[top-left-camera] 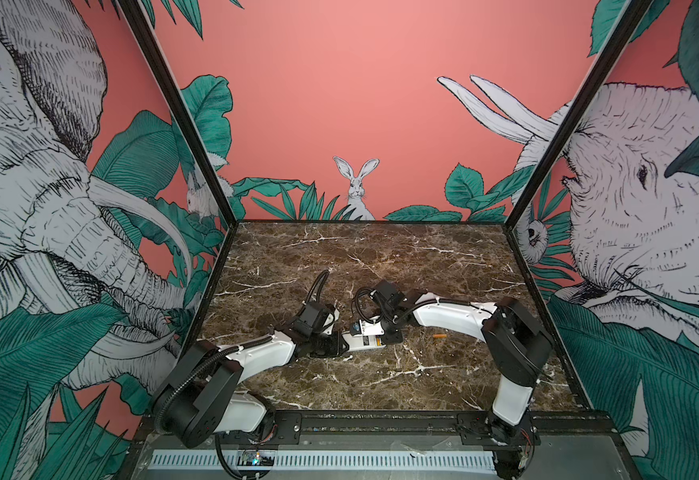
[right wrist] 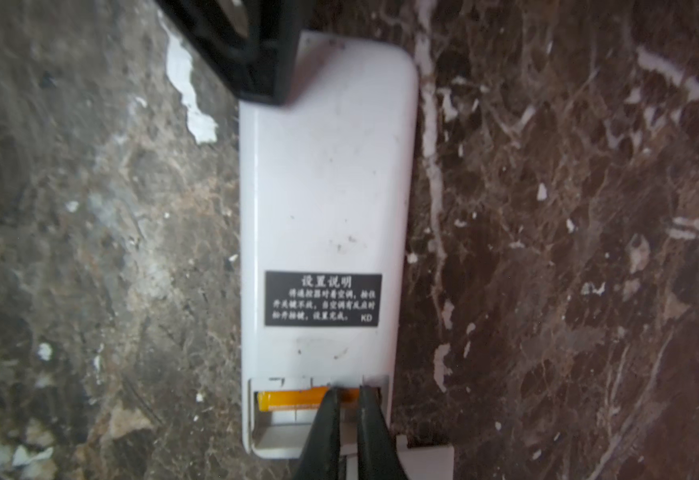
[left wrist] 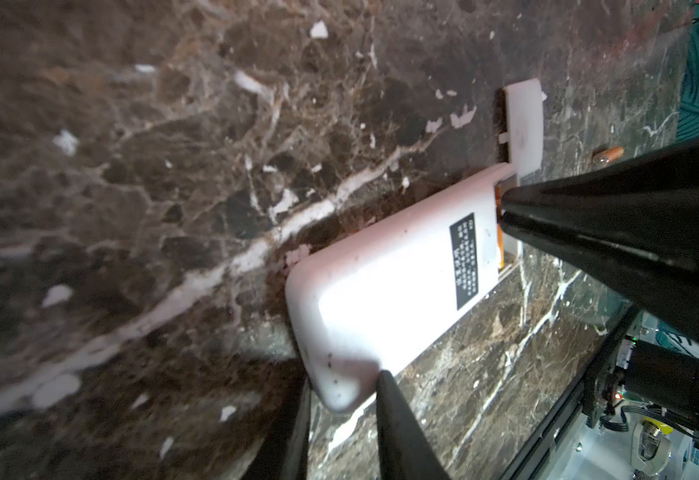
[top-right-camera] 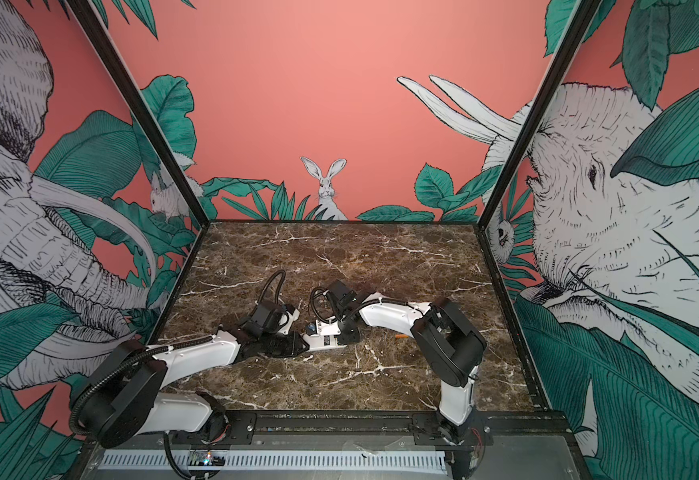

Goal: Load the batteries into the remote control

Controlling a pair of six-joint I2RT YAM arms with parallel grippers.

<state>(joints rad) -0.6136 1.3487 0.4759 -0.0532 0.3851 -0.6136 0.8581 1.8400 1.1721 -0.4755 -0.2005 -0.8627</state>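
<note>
The right hand (right wrist: pixel 347 395) is down on the open end of the remote control (right wrist: pixel 327 187). Its two black fingers are pressed almost together, with the tips resting on an orange battery (right wrist: pixel 285 401) that lies crosswise in the uncovered compartment. Whether they pinch it or only press on it, I can't tell. At the opposite end the left hand (left wrist: pixel 341 386) is clamped on the remote control, one finger on each side of its rounded corner.

The remote control lies face down near the middle of the tabletop (top-left-camera: pixel 381 257), white back up, with a black label (right wrist: pixel 323 299) of white lettering just short of the compartment. Right beside the compartment end, a white cover (left wrist: pixel 524 120) lies flat on the stone. A second battery (top-left-camera: pixel 439 335) lies loose further to the right, apart from the remote control and close under the bend of the right arm (top-left-camera: pixel 451 316); in both top views the arm arches low above it.

The tabletop is dark brown marble with white veins. A black rail (top-left-camera: pixel 381 419) along its near edge carries both arm bases. Pink walls painted with green leaves close it in on three sides, with elephants on the side walls and a rabbit (top-left-camera: pixel 356 187) on the back wall.
</note>
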